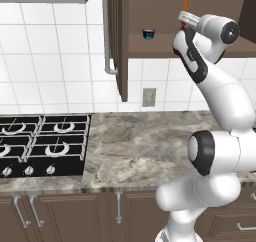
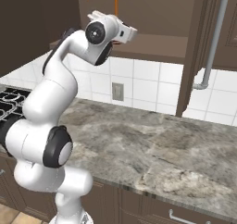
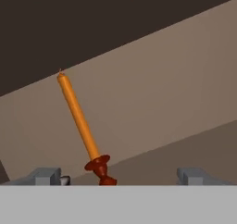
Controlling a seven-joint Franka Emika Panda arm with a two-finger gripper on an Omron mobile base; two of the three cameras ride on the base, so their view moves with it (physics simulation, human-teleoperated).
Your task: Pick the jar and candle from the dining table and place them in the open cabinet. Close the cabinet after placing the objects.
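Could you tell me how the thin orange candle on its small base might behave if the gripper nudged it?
The thin orange taper candle looks tall on a narrow dark red-brown base, so it would probably tip easily. Its round stick might roll once down. The gripper stands open around it, so nothing steadies it.

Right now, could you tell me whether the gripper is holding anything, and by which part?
Nothing is held. The gripper is open, its fingertips wide apart, and the candle stands free between them inside the cabinet.

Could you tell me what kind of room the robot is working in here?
A kitchen, rendered: a black gas hob set in a marble counter, white wall tiles, and an open wooden cabinet holding a candle.
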